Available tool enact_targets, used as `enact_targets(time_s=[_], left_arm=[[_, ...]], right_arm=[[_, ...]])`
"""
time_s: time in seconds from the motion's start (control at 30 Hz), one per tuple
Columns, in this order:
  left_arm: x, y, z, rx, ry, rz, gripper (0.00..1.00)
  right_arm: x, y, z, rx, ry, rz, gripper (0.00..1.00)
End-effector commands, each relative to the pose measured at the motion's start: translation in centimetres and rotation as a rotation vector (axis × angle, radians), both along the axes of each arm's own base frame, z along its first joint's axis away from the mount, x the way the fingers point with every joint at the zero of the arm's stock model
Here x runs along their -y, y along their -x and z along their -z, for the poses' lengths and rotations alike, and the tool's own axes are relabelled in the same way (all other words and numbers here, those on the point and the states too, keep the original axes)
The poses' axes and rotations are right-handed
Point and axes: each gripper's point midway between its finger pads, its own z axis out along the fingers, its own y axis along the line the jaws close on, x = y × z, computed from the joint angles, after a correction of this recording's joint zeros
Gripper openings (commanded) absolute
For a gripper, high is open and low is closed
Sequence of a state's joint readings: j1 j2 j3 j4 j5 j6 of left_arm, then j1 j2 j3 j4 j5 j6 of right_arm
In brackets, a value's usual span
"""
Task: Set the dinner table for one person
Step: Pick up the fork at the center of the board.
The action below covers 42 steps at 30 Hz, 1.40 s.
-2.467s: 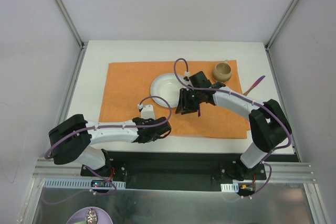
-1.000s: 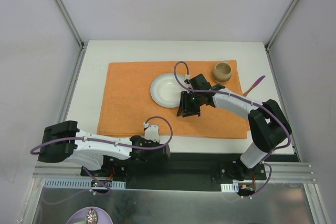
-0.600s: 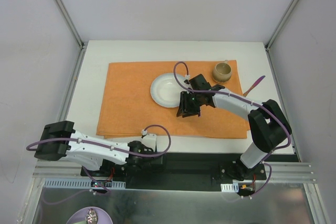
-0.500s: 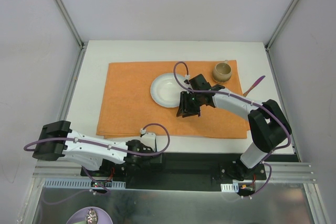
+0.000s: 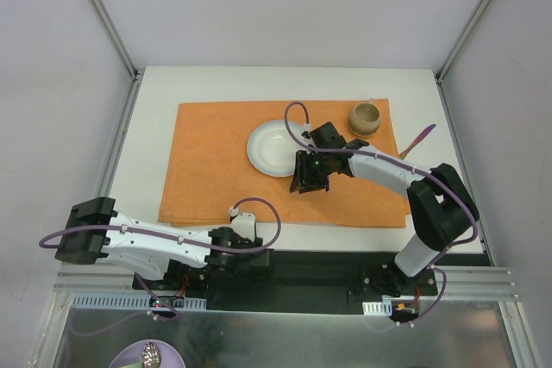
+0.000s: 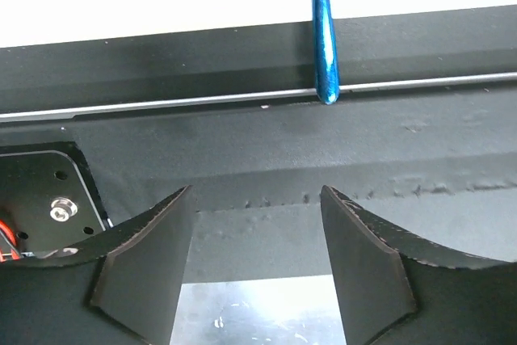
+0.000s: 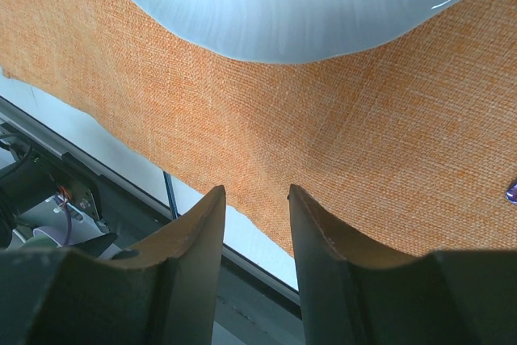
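Jaws of the left gripper (image 6: 254, 198) stand wide apart with nothing between them. It hangs low over the black base strip (image 6: 242, 151) at the near edge of the table (image 5: 216, 84), left of centre. Just ahead of it a thin blue handle (image 6: 323, 30) lies across the table's edge, its tip on the strip. The table, white and metal-railed, carries an orange cloth (image 5: 216, 161) over its middle. On the cloth sit a white plate (image 5: 272, 148) and, farther right, a tan cup (image 5: 366, 116). The right gripper (image 7: 253, 196) hovers over the cloth just beside the plate's near rim, jaws a little apart and empty. A purple utensil (image 5: 421, 139) lies at the cloth's right edge.
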<state>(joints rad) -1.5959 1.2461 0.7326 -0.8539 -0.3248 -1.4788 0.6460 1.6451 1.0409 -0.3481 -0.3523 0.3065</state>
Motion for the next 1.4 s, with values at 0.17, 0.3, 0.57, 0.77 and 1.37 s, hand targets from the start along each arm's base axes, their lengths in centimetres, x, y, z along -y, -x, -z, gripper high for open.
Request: enact_targets(time_s=[0.17,0.3,0.57,0.77,1.37], left_arm=[[1.3,-2.9,-0.6,0.078,0.009,-0.048,0.64],[2.0,-3.7,-0.2,0.075,0.031,-0.038,0.64],[3.3,-5.0,0.7,0.072,0.059,-0.033,0.63],[3.7,-5.5,1.6,0.066,0.071,-0.035,0.63],[3.5,-6.3,3.9,0.050,0.049,-0.030,0.46]], right_arm=[[-0.6,-0.5,-1.6,0.034,-0.022,-0.006,0.40],[-0.5,-0.4,-1.6,0.033,-0.019,-0.006,0.40],[-0.3,-0.3,-1.4,0.033,-0.009,-0.008,0.40],[-0.2,-0.3,-1.2,0.034,-0.005,-0.011,0.40],[0.2,0.0,-1.0,0.031,0.004,-0.006,0.40]])
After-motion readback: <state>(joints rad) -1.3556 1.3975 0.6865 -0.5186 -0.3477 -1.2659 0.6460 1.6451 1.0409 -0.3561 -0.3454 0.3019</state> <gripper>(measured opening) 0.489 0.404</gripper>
